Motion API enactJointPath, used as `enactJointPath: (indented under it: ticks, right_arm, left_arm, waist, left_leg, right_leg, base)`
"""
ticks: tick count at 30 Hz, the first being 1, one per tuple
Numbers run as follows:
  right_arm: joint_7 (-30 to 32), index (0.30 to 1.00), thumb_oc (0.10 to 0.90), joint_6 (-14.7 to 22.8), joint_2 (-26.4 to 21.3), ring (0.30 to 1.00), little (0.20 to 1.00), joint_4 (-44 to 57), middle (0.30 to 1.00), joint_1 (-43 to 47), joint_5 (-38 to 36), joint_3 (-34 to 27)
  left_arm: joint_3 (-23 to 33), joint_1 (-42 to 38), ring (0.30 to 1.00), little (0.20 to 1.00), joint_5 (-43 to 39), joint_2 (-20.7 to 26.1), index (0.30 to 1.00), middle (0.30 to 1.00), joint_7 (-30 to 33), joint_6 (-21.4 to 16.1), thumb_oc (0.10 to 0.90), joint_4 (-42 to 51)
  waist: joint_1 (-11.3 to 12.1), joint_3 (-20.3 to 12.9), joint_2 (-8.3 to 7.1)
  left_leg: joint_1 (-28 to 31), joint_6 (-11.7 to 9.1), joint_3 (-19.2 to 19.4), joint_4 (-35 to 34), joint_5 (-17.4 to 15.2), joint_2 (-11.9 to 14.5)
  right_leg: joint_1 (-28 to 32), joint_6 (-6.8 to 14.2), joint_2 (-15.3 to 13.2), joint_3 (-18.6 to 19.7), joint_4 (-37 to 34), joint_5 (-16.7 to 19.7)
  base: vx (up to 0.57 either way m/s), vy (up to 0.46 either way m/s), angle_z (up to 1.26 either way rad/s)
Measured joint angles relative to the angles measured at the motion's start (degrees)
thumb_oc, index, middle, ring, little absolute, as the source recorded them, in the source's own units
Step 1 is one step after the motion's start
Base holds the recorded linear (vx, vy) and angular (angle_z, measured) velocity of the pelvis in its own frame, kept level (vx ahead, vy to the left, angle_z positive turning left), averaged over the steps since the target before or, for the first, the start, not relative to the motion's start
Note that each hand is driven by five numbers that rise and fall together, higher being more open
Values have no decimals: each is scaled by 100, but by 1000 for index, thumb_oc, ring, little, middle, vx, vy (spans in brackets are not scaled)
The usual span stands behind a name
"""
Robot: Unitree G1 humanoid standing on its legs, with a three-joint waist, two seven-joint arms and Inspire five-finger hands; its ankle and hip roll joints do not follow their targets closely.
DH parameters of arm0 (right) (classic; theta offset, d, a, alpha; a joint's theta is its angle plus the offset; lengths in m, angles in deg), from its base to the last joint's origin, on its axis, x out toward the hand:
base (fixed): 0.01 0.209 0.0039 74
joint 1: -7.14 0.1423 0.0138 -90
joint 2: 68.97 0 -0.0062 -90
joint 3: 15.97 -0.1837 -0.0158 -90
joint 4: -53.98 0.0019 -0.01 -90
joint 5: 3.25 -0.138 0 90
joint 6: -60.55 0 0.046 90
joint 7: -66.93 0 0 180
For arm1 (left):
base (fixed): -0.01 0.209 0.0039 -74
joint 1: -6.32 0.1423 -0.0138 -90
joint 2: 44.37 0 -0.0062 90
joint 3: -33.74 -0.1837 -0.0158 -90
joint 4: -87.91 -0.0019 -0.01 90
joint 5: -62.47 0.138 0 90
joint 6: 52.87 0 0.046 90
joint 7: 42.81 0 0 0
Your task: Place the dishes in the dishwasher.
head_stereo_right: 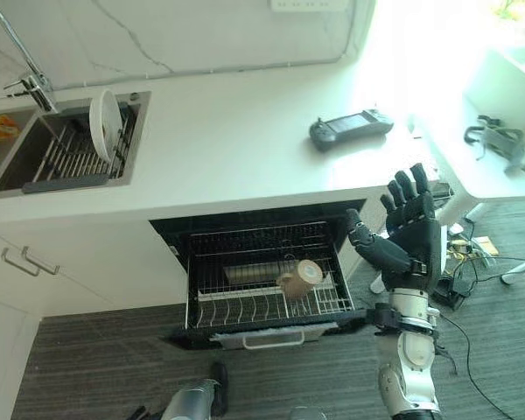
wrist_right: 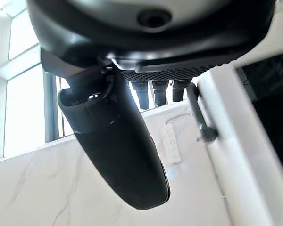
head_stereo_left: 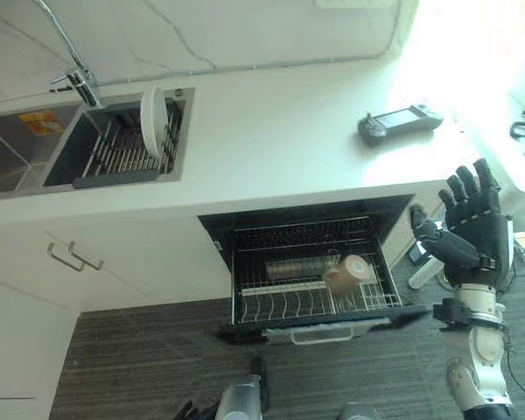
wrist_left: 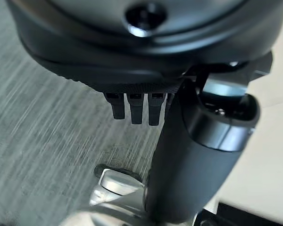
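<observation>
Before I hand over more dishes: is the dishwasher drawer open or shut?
Open. The dishwasher drawer is pulled out from under the counter, its wire rack exposed, with a brown cup lying tipped inside.

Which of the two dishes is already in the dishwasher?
The brown cup, lying on its side in the dishwasher rack. The white plate stands in the sink rack.
</observation>
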Motion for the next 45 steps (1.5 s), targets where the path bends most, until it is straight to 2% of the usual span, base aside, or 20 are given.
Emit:
enactJointPath:
  ticks: [3, 7, 12, 14, 16, 19, 20, 21, 22, 23, 25, 26, 29, 31, 33, 36, 40, 41, 43, 45]
  right_arm:
    - [-19, 900, 800, -21, 14, 900, 900, 92, 900, 285, 3, 96]
    - [-46, 900, 800, -21, 20, 900, 900, 197, 900, 507, -25, 110]
    - [45, 900, 800, -14, 1, 900, 900, 200, 900, 602, -165, 212]
    - [97, 900, 800, -13, -42, 900, 900, 199, 900, 611, -162, 209]
    - [159, 900, 800, -10, -102, 900, 900, 184, 900, 691, -160, 210]
    - [287, 900, 800, -12, -121, 900, 900, 12, 900, 740, -159, 294]
    - [333, 900, 800, -12, -109, 900, 900, 7, 900, 738, -161, 298]
    - [332, 900, 800, -8, -139, 900, 900, -18, 900, 754, -160, 274]
    - [328, 900, 800, -21, -107, 900, 900, -37, 900, 763, -159, 298]
    - [278, 900, 800, -67, -68, 900, 900, -21, 900, 734, -143, 321]
    - [287, 900, 800, -102, -86, 900, 900, 34, 900, 594, -131, 273]
    - [286, 900, 800, -90, -162, 900, 900, 46, 900, 594, -121, 198]
    - [275, 900, 800, -92, -218, 900, 900, 21, 900, 634, -117, 161]
    - [278, 900, 800, -157, -110, 900, 900, -4, 900, 624, -114, 236]
    - [313, 900, 800, -157, -43, 900, 900, -5, 900, 624, -109, 240]
    - [436, 900, 800, -160, -86, 900, 900, 42, 900, 552, -106, 109]
    - [628, 900, 800, -162, 317, 900, 900, 84, 900, 457, -113, 159]
    - [606, 900, 800, -162, 376, 900, 900, 83, 900, 460, -108, 265]
    - [395, 900, 800, -161, 417, 900, 900, 93, 900, 385, -94, 595]
    - [364, 900, 800, -140, 244, 900, 900, 81, 900, 417, -115, 566]
  left_arm:
    - [-102, -212, 900, 900, 108, 185, 900, 900, -232, 306, 800, -123]
    - [-112, -256, 900, 900, 98, 300, 900, 900, -348, 634, 800, -187]
    - [-17, -131, 900, 900, 88, 306, 900, 900, -345, 807, 800, -209]
    - [3, -130, 900, 900, 99, 306, 900, 900, -338, 794, 800, -105]
    - [16, -132, 900, 900, 109, 230, 900, 900, -347, 780, 800, -147]
    - [8, 106, 900, 900, 116, 195, 900, 900, -417, 673, 800, -168]
    - [11, 166, 900, 900, 141, 238, 900, 900, -459, 641, 800, -166]
    - [20, 92, 900, 900, 161, 220, 900, 900, -468, 647, 800, -304]
    - [23, 114, 900, 900, 166, 244, 900, 900, -470, 649, 800, -359]
    - [56, 150, 900, 900, 175, 255, 900, 900, -471, 651, 800, -456]
    - [142, 247, 900, 900, 248, 209, 900, 900, -491, 693, 800, -632]
    - [136, 331, 900, 900, 332, 160, 900, 900, -551, 664, 800, -610]
    - [-88, 346, 900, 900, 459, 71, 900, 900, -566, 605, 800, -278]
    - [-48, 293, 900, 900, 433, 38, 900, 900, -591, 695, 800, -303]
    - [-26, 124, 900, 900, 440, 11, 900, 900, -625, 846, 800, -436]
    - [-140, -16, 900, 900, 631, 0, 900, 900, -696, 957, 800, -573]
    - [-696, -121, 900, 900, 848, 135, 900, 900, -504, 974, 800, -492]
    - [-676, -96, 900, 900, 831, 146, 900, 900, -451, 970, 800, -498]
    - [-534, -24, 900, 900, 783, 161, 900, 900, -329, 972, 800, -474]
    - [-448, -20, 900, 900, 768, 138, 900, 900, -321, 975, 800, -439]
  waist:
    - [73, -15, -5]
    - [153, -87, -49]
    - [166, -223, -93]
    - [207, -232, -88]
    - [320, -231, -34]
    - [380, -252, 94]
    - [437, -247, -69]
    - [372, -207, -156]
    - [470, -232, -162]
    - [517, -238, -267]
    - [226, -257, -247]
    - [124, -291, -123]
    - [162, -294, 32]
    - [204, -259, 31]
    - [149, -242, 62]
    - [8, -270, 175]
    - [10, -269, 119]
    - [18, -254, 98]
    - [-5, -131, 25]
    - [-20, -7, 49]
  left_leg:
    - [213, 322, 156, -113, -192, -36]
    - [335, 456, 573, -360, -340, -29]
    - [241, 539, 838, -527, -216, -103]
    - [75, 525, 846, -484, -134, -192]
    - [-114, 541, 907, -360, -107, -359]
    - [-177, 214, 942, -546, 75, -353]
    - [-273, -346, 1122, -439, -159, -416]
    - [-667, -354, 1009, 335, -515, -336]
    - [-922, -184, 723, 975, -695, -188]
    - [-972, -324, 519, 1390, -867, -29]
    - [-284, -389, 256, 872, -956, 93]
    - [130, -105, 276, 235, -652, 123]
    - [364, 23, 347, -245, -303, -145]
    - [-18, -186, -325, 406, -491, -143]
    - [-241, -385, -794, 471, -580, 182]
    - [-73, -454, -455, 138, -283, 288]
    - [64, 222, -25, 356, -678, -143]
    - [128, 301, 66, 342, -723, -123]
    - [455, 348, 450, -33, -722, -107]
    - [557, 440, 645, -311, -628, -141]
  right_leg:
    - [-232, -41, 21, -87, -25, 97]
    - [-730, -98, 199, -622, -166, 416]
    - [-847, -39, 845, -503, 465, -38]
    - [-684, -314, 1237, -518, 40, -267]
    - [-570, -531, 1321, -537, -236, -555]
    - [-825, -945, 1451, -611, 273, -794]
    - [-865, -1215, 1466, -532, 258, -882]
    - [-1002, -1068, 1368, -499, 185, -667]
    - [-1109, -1150, 1318, -492, 185, -619]
    - [-1138, -1111, 1232, -509, 84, -511]
    - [-899, -751, 1048, -660, -85, -334]
    - [-902, -618, 1030, -649, 46, -388]
    - [-933, -503, 809, -367, -89, -213]
    - [-842, -467, 716, -297, -296, -78]
    - [-797, -401, 639, -259, -320, -82]
    - [-595, -65, 312, -193, -302, -146]
    - [-569, -151, -143, -101, -444, 682]
    - [-743, -61, -110, -95, -94, 762]
    - [-1520, -28, 317, -212, 1008, 267]
    - [-1710, -105, 866, -501, -68, 200]
  base:
    - [13, 244, -17]
    - [6, 132, -44]
    - [-126, -48, -36]
    - [-70, -121, 6]
    - [-67, -145, 9]
    - [-65, -142, 10]
    - [-74, -121, 38]
    - [-4, -101, 22]
    - [18, -56, -6]
    - [44, -2, -25]
    - [-52, 48, 38]
    - [-74, 131, 44]
    - [24, 272, -5]
    - [76, 382, -17]
    - [87, 377, -5]
    - [102, 387, -3]
    - [170, 324, -30]
    - [98, 71, -64]
    - [36, -70, -88]
    - [36, -196, -55]
